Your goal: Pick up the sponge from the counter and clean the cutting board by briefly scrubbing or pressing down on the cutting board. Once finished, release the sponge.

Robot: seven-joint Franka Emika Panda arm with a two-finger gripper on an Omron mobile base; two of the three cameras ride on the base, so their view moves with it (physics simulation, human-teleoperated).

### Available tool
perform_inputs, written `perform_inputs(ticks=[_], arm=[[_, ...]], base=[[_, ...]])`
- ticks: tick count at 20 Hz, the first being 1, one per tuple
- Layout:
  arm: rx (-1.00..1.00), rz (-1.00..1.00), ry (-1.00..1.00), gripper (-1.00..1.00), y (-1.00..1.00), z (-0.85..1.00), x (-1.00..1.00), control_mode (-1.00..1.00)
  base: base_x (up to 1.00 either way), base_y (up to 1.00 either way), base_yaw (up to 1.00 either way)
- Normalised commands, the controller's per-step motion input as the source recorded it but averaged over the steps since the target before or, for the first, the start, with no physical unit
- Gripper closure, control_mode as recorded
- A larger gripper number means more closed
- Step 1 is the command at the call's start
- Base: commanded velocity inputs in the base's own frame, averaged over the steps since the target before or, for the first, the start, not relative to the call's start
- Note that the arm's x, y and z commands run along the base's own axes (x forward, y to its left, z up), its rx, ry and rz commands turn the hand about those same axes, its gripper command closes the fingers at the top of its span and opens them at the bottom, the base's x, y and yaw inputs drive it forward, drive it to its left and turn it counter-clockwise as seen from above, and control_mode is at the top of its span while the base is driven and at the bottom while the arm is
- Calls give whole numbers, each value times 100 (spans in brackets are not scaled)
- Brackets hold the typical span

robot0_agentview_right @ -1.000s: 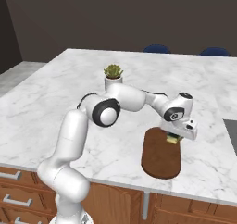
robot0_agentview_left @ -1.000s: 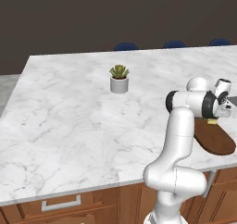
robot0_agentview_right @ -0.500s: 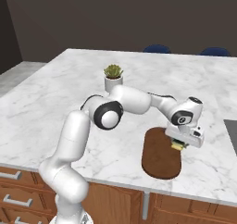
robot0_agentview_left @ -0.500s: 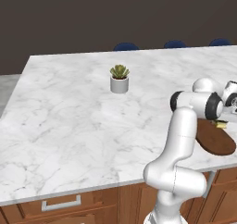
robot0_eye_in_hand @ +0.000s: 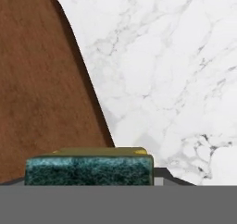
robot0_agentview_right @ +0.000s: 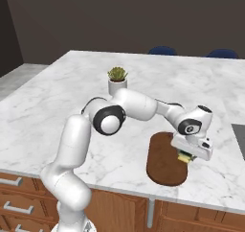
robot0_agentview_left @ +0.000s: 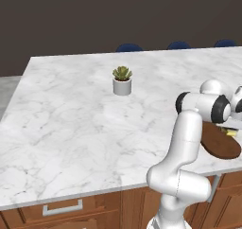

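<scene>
The gripper (robot0_agentview_right: 187, 155) grips the sponge (robot0_agentview_right: 184, 156) low over the cutting board (robot0_agentview_right: 162, 161), at the board's 3 o'clock edge on the counter (robot0_agentview_right: 72, 106). Judging by this, scrubbing is underway; next it should press down, then let go.

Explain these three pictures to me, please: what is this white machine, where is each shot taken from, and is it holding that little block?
The white machine is a robot arm with a two-finger gripper, working at a marble counter. Two pictures come from cameras behind it, one on its left and one on its right. The third looks along the gripper itself. On the counter stand a small potted plant and a dark wooden cutting board. The gripper appears to hold a yellow and green sponge at the board's edge, with marble beside it. Whether the sponge touches the board, I cannot tell.
</scene>
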Motion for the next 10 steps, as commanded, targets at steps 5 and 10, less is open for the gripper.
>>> perform_inputs(ticks=[5, 10], arm=[[0, 0, 5, 100, 12, -43, -77, -100], [1, 0, 5, 100, 11, -34, -81, -100]], base=[[0, 0, 0], [0, 0, 0]])
